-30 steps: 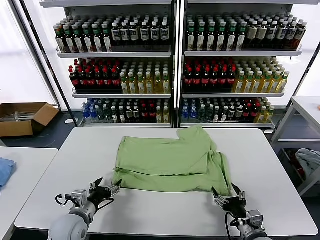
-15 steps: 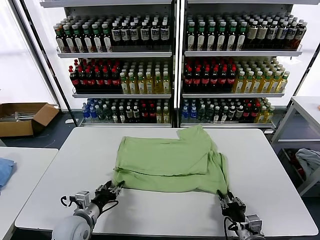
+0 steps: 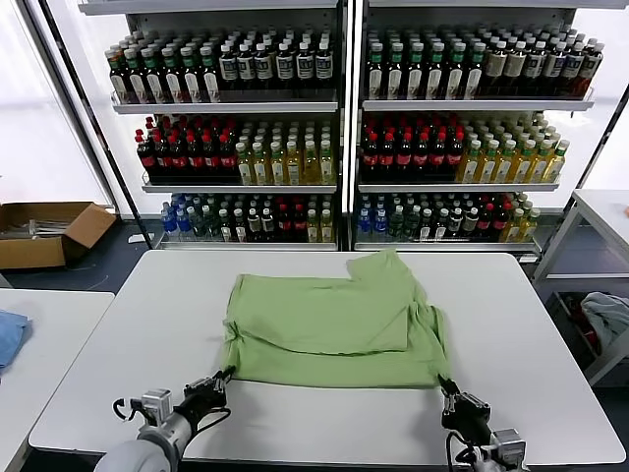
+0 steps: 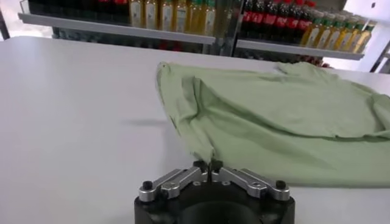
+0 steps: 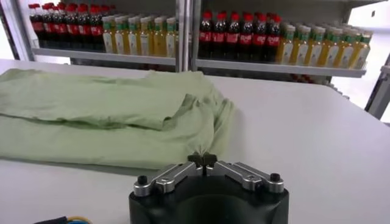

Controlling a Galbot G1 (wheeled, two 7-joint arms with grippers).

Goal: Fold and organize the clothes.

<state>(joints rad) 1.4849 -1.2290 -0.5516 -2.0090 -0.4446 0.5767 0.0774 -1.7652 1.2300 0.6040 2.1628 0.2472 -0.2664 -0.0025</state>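
Note:
A light green shirt (image 3: 334,329) lies flat and partly folded on the white table (image 3: 128,344), plain side up, one sleeve pointing to the far edge. My left gripper (image 3: 222,378) is shut on the shirt's near left corner. In the left wrist view the gripper (image 4: 208,165) pinches the cloth's tip, and the shirt (image 4: 274,115) spreads away beyond it. My right gripper (image 3: 448,390) is shut on the near right corner. The right wrist view shows that gripper (image 5: 203,159) nipping the hem of the shirt (image 5: 103,115). The near hem is drawn straight between both grips.
Shelves of bottles (image 3: 344,128) stand behind the table. A cardboard box (image 3: 44,231) sits on the floor at the far left. A side table (image 3: 39,334) on the left carries a blue cloth (image 3: 8,336). Another table (image 3: 600,211) stands at the right, with a pale cloth (image 3: 607,320) below it.
Both grippers went from open to shut on the shirt's near corners and drew back toward the table's near edge. The near hem has pulled straight.

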